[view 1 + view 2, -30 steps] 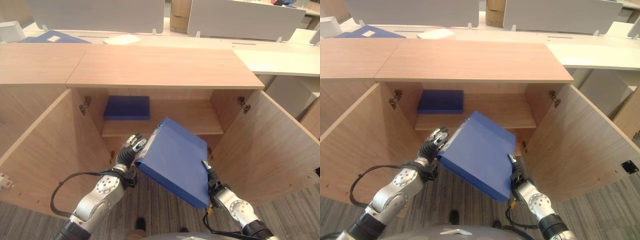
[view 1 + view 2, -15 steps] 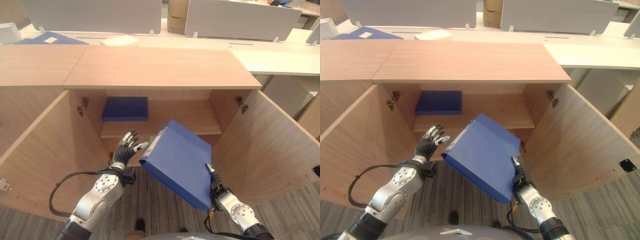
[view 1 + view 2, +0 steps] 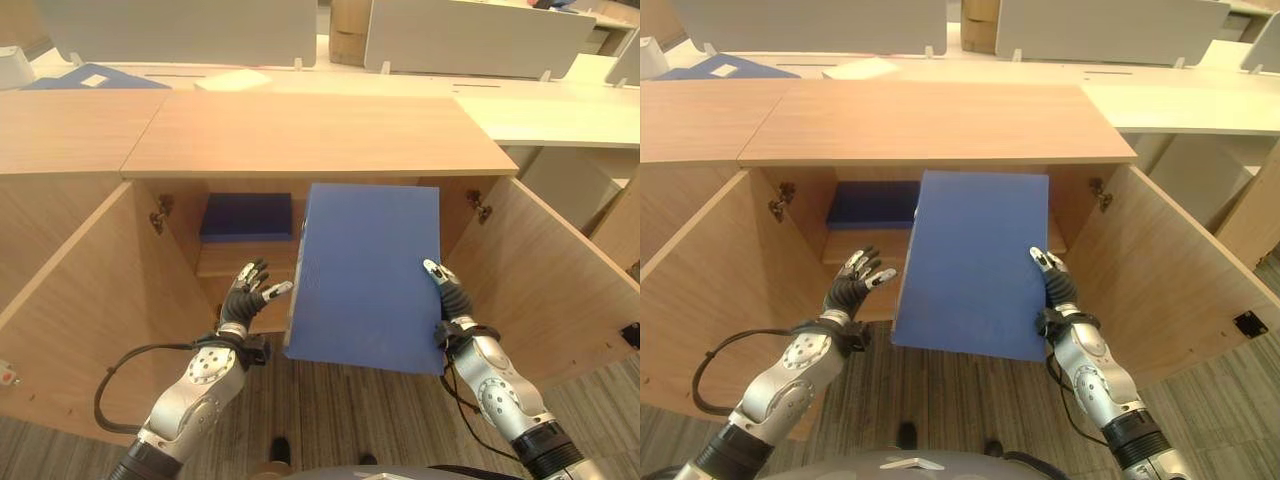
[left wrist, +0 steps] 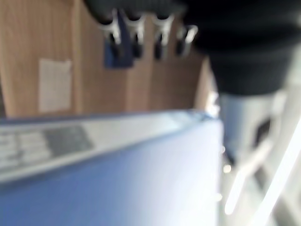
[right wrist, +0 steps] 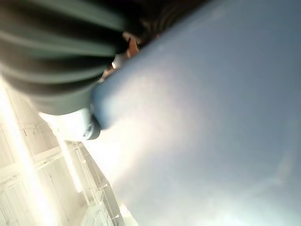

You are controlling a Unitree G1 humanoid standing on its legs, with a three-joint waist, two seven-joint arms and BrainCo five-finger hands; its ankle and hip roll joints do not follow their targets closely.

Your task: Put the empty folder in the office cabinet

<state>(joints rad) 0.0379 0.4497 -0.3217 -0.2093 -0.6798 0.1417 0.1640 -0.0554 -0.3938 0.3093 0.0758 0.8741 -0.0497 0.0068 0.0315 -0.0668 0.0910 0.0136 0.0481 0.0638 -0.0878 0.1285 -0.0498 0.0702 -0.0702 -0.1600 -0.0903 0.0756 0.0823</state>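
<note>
We see the light wooden office cabinet [image 3: 320,135] with both doors swung open. In front of its opening is the flat blue rectangular folder [image 3: 368,275], face up and tilted, covering most of the inner shelf. A second dark blue folder [image 3: 246,216] lies on the shelf at left, partly hidden. The right hand [image 3: 447,300] grips the folder's right edge; its underside fingers are hidden. The left hand [image 3: 245,296] is spread open beside the folder's left edge, apart from it.
</note>
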